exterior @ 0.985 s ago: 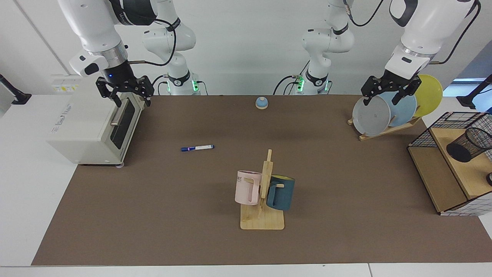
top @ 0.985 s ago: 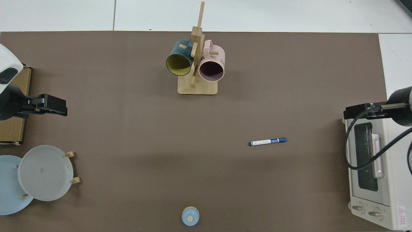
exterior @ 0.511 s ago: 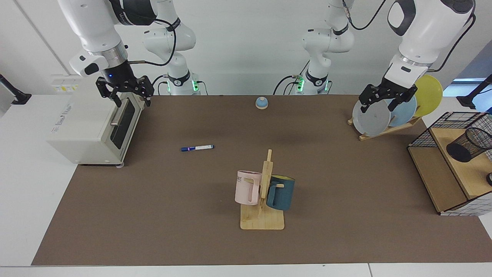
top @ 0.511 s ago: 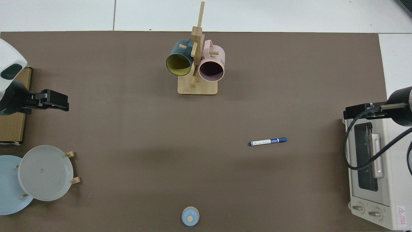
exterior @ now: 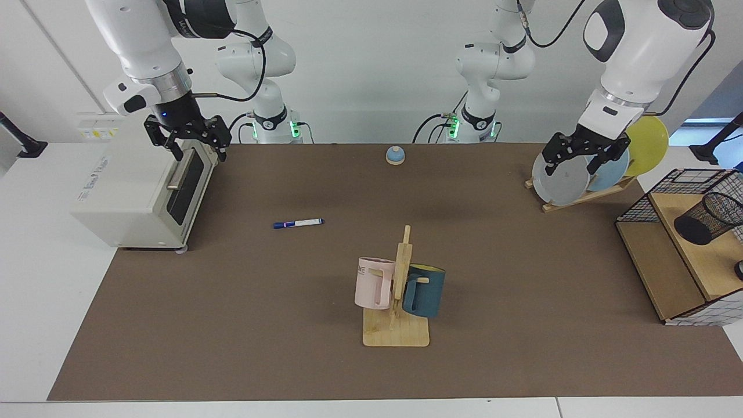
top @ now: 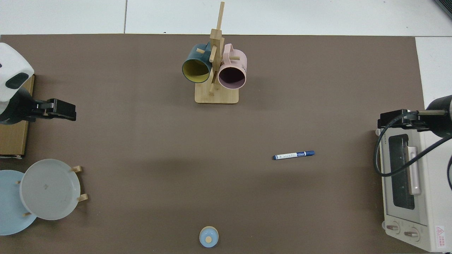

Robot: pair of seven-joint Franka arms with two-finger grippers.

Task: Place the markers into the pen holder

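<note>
Marker [exterior: 298, 223] — a slim white barrel with a dark blue cap — is seen lying flat on the brown worktop [exterior: 261, 302], untouched, in the left half of the facing view and well apart from both pincers. Its cap end is turned toward the toaster oven [exterior: 139, 194], which stands at the left edge of the worktop. In the top view the marker [top: 293, 155] is found right of centre, between the mug stand [top: 216, 70] and the oven [top: 406, 183].

The pen holder [exterior: 707, 218], a black wire-mesh cup, is tilted on the wooden shelf of a black wire basket [exterior: 676, 191] at the far right of the facing view, well apart from the marker.

The right pincer [exterior: 187, 142] is held above the oven's top front edge, its fingers spread apart and nothing between them. The left pincer [exterior: 574, 159] is held in front of the plate rack [exterior: 580, 197], where grey, blue and yellow plates are stood on edge; its fingers are likewise parted and nothing is gripped. In the top view the left pincer [top: 56, 109] is seen at the left edge, beside the basket's wooden shelf — the right pincer [top: 395, 120] is at the right edge, over the oven's corner.

A pink mug [exterior: 374, 283] and a dark blue mug [exterior: 425, 290] are hung on the wooden stand near the middle of the worktop, and a small blue bell [exterior: 395, 155] is set at the far edge.
</note>
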